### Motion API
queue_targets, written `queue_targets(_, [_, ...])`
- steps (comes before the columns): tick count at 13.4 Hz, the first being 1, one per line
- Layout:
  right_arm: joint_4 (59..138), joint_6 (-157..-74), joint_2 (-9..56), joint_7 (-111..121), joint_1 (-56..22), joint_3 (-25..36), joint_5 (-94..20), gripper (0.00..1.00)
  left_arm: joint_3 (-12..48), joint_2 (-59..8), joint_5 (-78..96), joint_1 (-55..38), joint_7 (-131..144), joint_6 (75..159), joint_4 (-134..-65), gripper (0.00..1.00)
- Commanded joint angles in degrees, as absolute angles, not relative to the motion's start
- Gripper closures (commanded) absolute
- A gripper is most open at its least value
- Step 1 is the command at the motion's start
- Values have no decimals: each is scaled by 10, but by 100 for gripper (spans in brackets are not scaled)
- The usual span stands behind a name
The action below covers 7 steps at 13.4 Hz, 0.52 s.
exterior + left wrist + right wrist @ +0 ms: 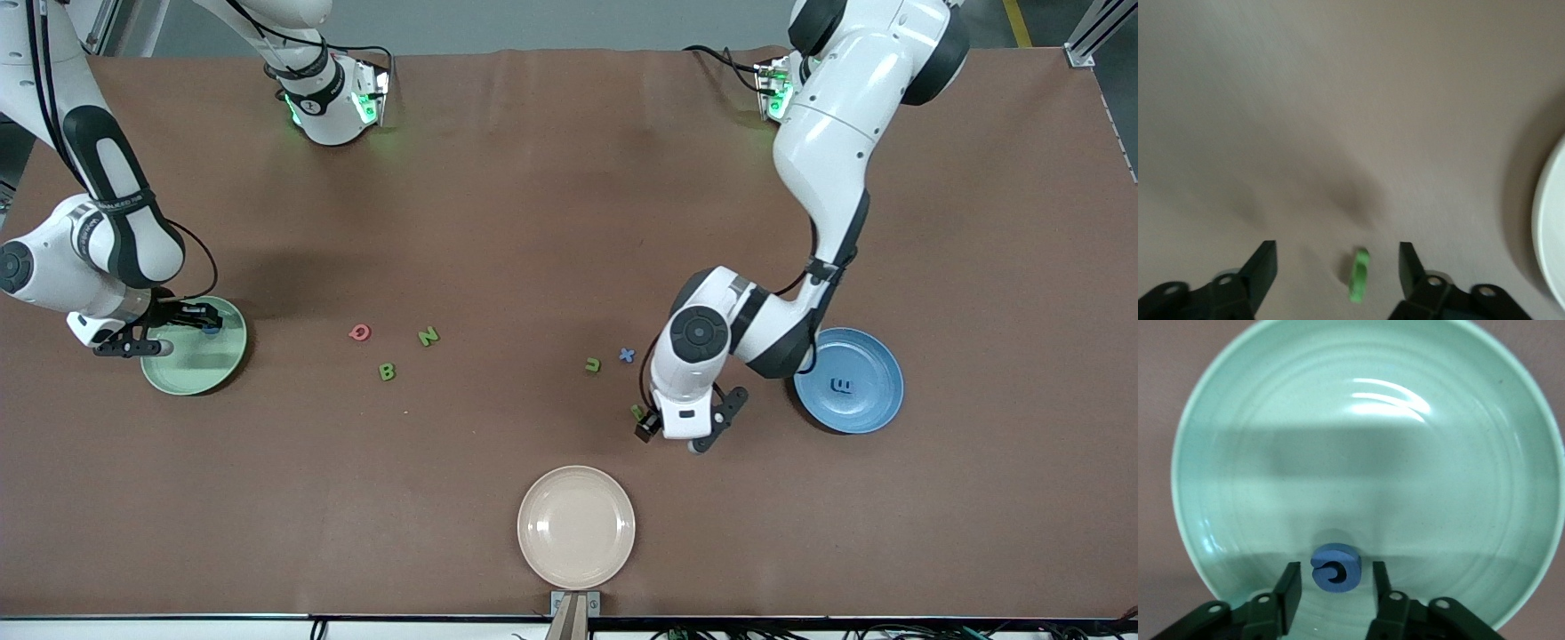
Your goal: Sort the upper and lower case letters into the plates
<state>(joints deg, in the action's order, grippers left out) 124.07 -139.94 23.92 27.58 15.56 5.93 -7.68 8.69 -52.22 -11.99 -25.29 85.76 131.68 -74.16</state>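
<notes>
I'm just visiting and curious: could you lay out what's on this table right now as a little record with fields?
Plates: pale green plate, blue plate, beige plate
In green plate: blue letter
In blue plate: one blue letter
Loose letters: pink Q, green N, green B, green u, blue x
Right gripper: open, straddling the blue letter
Left gripper: open, moving toward a small green letter on the table
</notes>
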Motion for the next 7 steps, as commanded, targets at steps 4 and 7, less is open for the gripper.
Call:
queue_targets(4, [1237,-1341,142,238,85,50,-71,0,83,-548,-119,-273,866,1348,-727,40])
queue_targets(7, [1237,-1311,137,156,21,49,-71,0,82,-554,-120,-273,863,1348,-728,73])
